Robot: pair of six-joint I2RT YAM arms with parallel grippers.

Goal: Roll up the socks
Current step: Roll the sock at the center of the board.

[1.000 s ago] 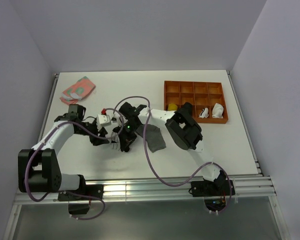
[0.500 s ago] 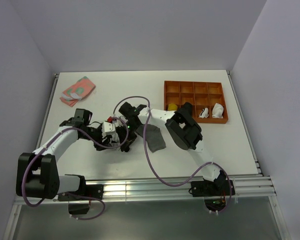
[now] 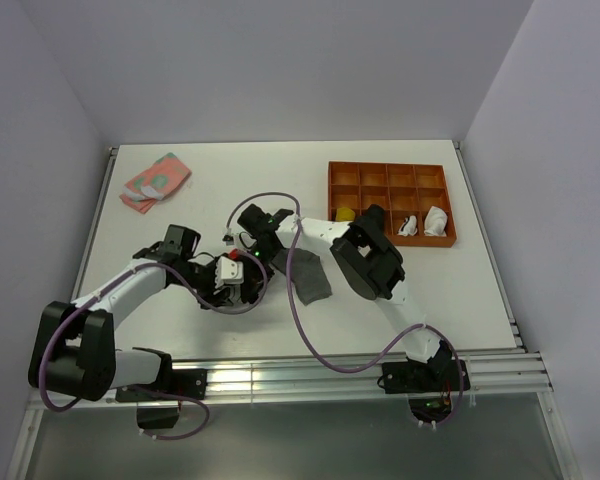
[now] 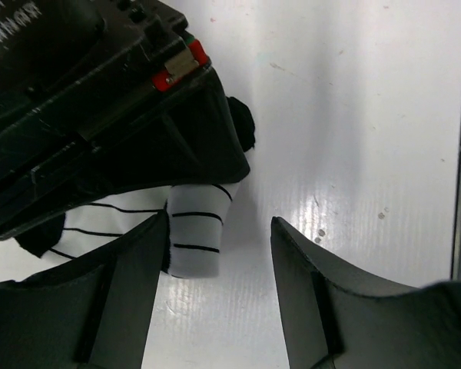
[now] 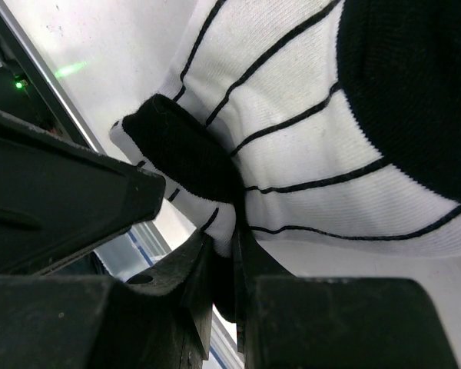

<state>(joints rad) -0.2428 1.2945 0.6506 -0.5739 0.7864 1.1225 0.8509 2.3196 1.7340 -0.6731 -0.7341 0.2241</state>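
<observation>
The white sock with thin black stripes (image 5: 307, 131) lies under both grippers and is hidden in the top view. My right gripper (image 5: 230, 234) is shut on a folded edge of it, next to its black cuff (image 5: 184, 154). It points down at the table in the top view (image 3: 252, 268). My left gripper (image 4: 223, 231) is open. Its left finger (image 4: 131, 261) touches a rolled striped end (image 4: 196, 234) and its right finger stands apart over bare table. In the top view the left gripper (image 3: 236, 290) is right beside the right one. The grey sock (image 3: 308, 275) lies flat just to their right.
An orange compartment tray (image 3: 390, 166) at the back right holds a yellow bundle (image 3: 346, 213) and white bundles (image 3: 435, 222). A pink and green sock pair (image 3: 155, 180) lies at the back left. Metal rails (image 3: 310, 375) run along the near table edge.
My left gripper has moved right and toward the near edge, coming up against the right gripper at the striped sock. The right arm and the grey sock have stayed put.
</observation>
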